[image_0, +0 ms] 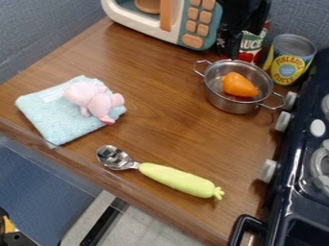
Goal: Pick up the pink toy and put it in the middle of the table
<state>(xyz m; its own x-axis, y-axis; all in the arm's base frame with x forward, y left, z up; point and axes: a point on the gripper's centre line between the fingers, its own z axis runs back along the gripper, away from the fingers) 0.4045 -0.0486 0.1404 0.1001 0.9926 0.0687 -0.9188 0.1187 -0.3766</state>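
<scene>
Lift and centring both to come! Pink toy (94, 100) on cloth (59, 124), well apart from gripper (243, 42); spread or closed, can't tell.

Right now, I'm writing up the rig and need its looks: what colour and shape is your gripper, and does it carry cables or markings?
My gripper, near the top edge beside the toy microwave, is black, with narrow, angular parts and a few small pale specks. I can't make out any cables or markings.
</scene>
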